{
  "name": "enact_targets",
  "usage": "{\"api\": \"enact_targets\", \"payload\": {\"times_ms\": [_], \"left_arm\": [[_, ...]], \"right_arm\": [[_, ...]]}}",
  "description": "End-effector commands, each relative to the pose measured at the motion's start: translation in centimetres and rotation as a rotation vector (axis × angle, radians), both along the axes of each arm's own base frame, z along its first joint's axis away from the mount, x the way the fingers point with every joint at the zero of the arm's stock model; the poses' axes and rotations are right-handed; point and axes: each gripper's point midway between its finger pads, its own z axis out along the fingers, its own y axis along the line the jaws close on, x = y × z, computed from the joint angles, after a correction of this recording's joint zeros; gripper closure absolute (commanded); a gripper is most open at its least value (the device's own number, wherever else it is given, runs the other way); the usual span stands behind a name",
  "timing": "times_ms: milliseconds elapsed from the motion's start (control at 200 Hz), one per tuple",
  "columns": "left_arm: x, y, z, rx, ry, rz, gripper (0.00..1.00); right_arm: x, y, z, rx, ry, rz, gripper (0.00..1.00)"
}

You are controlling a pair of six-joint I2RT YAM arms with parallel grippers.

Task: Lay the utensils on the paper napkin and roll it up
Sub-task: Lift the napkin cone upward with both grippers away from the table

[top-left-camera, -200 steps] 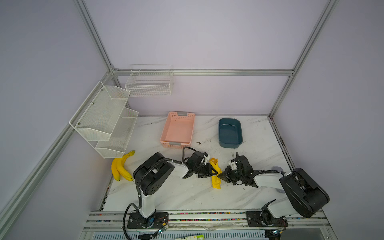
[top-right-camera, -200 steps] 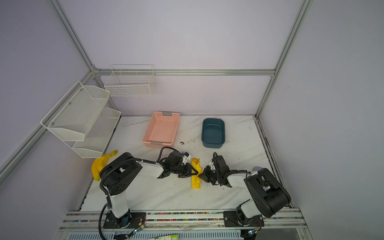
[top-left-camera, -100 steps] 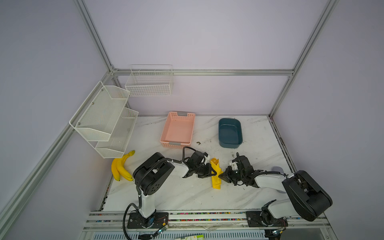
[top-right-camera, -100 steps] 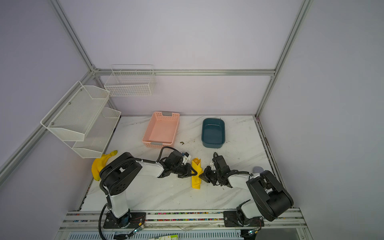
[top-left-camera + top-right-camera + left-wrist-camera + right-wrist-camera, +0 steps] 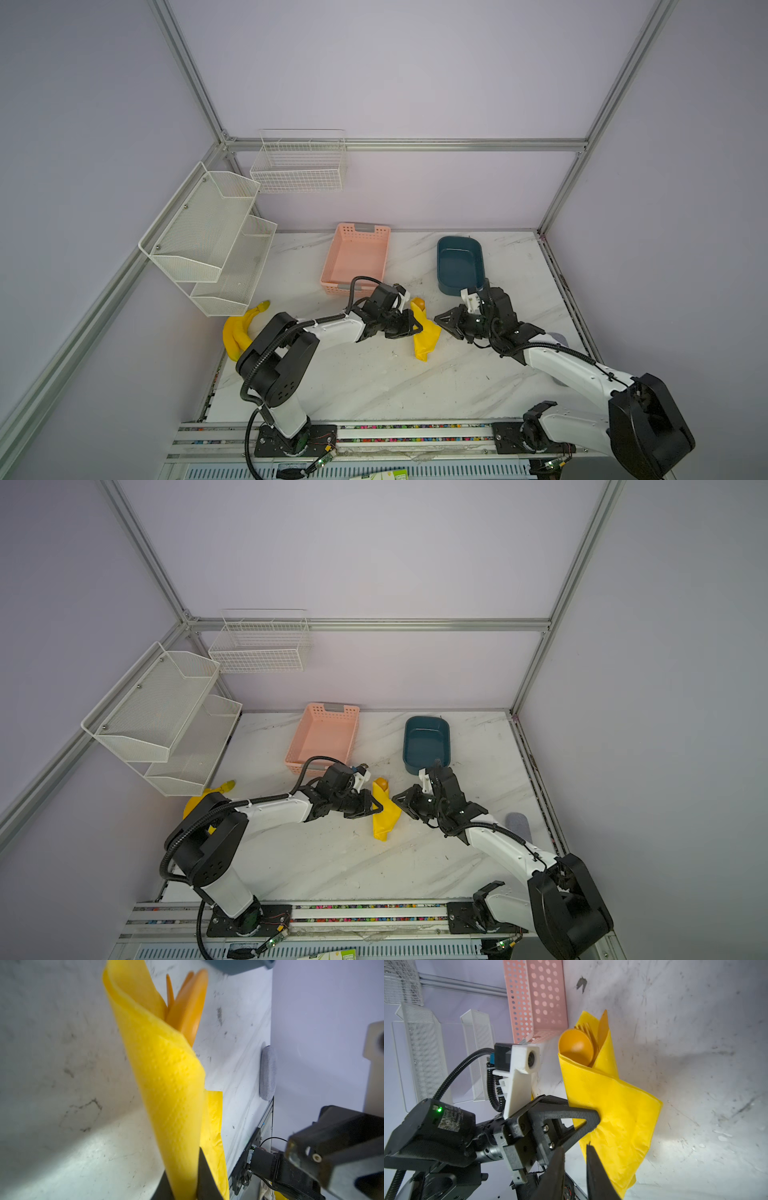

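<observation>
The yellow paper napkin (image 5: 427,338) (image 5: 384,817) is held up over mid-table, folded loosely round the orange utensils (image 5: 419,302) (image 5: 576,1047). Spoon bowl, fork tines and knife tip stick out of its far end (image 5: 189,1007). My left gripper (image 5: 417,328) (image 5: 377,807) (image 5: 182,1165) is shut on the napkin's folded edge, with yellow paper pinched between its fingers. It also shows in the right wrist view, left gripper (image 5: 596,1115). My right gripper (image 5: 442,326) (image 5: 401,804) (image 5: 575,1146) stands just right of the napkin (image 5: 612,1109), jaws slightly apart and holding nothing.
A pink basket (image 5: 357,257) and a dark blue tub (image 5: 459,264) stand behind the napkin. Bananas (image 5: 241,332) lie at the left edge under white mesh shelves (image 5: 208,232). A wire basket (image 5: 297,166) hangs on the back wall. A grey pad (image 5: 517,825) lies far right.
My right gripper's jaws have parted and let go of the napkin. My left gripper has closed a little tighter on the fold. Both arms have moved up, the right one further.
</observation>
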Motion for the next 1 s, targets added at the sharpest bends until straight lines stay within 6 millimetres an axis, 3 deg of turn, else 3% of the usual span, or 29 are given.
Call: {"api": "enact_targets", "payload": {"times_ms": [0, 215, 330, 500, 520, 620, 820, 995], "left_arm": [[3.3, -0.4, 8.6, -0.099, -0.227, -0.013, 0.86], [5.5, 1.6, 18.2, -0.235, -0.485, 0.013, 0.87], [5.8, 2.4, 23.5, -0.308, -0.654, 0.013, 0.87], [5.0, 2.7, 30.4, -0.399, -0.86, -0.022, 0.89], [4.0, 3.2, 32.4, -0.423, -0.908, -0.026, 0.89], [2.6, 3.6, 36.1, -0.466, -1.018, -0.052, 0.89], [0.3, 4.0, 40.6, -0.524, -1.157, -0.107, 0.89], [-0.4, 4.1, 42.3, -0.545, -1.19, -0.126, 0.9]], "right_arm": [[1.4, 0.0, 3.2, -0.008, -0.112, 0.012, 0.73], [3.5, 0.2, 11.5, 0.006, -0.389, 0.041, 0.63], [3.6, 0.2, 16.1, 0.004, -0.564, 0.069, 0.6], [3.4, 0.0, 21.6, 0.017, -0.809, 0.072, 0.56], [3.3, 0.1, 22.2, 0.021, -0.833, 0.074, 0.53], [3.4, 0.5, 24.2, 0.032, -0.931, 0.102, 0.44], [1.8, 1.7, 27.9, 0.175, -1.148, 0.171, 0.35], [0.3, 2.8, 29.4, 0.262, -1.249, 0.28, 0.28]]}}
